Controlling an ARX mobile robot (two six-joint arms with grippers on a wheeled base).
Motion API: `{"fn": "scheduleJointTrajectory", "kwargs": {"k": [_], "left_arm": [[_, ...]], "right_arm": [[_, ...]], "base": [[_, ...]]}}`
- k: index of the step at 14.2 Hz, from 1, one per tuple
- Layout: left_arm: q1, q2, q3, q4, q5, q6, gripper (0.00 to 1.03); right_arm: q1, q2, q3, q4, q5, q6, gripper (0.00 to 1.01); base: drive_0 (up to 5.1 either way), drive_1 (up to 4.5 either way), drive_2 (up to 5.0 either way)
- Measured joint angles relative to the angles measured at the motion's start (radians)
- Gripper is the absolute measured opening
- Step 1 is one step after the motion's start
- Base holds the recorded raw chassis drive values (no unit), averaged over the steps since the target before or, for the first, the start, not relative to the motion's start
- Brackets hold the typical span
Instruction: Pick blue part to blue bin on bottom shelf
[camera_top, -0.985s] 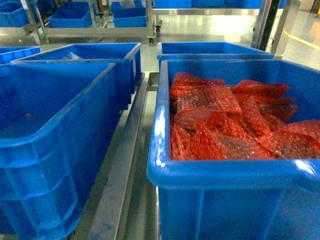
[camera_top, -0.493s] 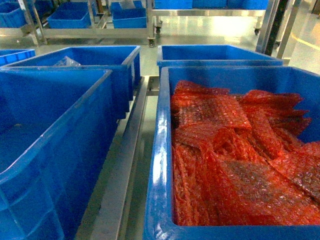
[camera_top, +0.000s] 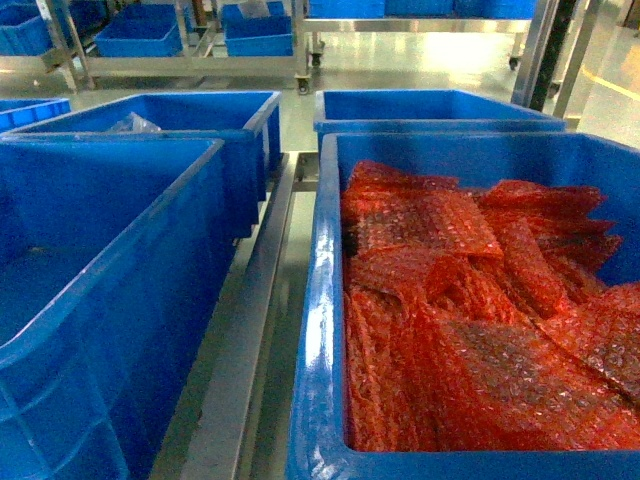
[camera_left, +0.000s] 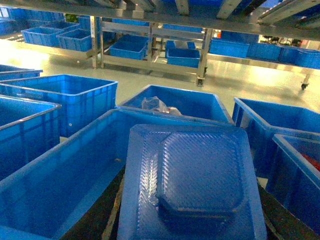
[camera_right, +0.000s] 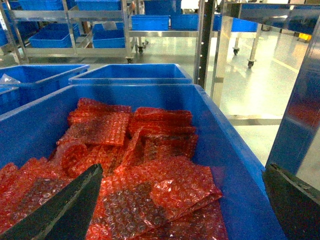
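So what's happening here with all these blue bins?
The robot is working over rows of blue plastic bins. In the left wrist view a flat blue ribbed plastic tray, probably the blue part, fills the foreground above an empty-looking blue bin; how the left gripper holds it is hidden. The right gripper hangs open over a blue bin full of red bubble-wrap bags, holding nothing. A brushed steel rail runs between the two front bins. No placing is visible yet.

Two dark, near-black fingers (camera_right: 60, 210) of the right gripper (camera_right: 175, 210) show at the lower corners: flat, matte, wedge-shaped blades with slanted edges. No cables, screws or markings are visible.
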Motion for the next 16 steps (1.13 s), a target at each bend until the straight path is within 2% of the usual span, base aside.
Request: {"fn": "scheduleJointTrajectory", "kwargs": {"k": [16], "left_arm": [[0.0,0.0,0.0,0.0,0.0,0.0,0.43]], "right_arm": [[0.0,0.0,0.0,0.0,0.0,0.0,0.98]], "base": [[0.0,0.0,0.0]]}}
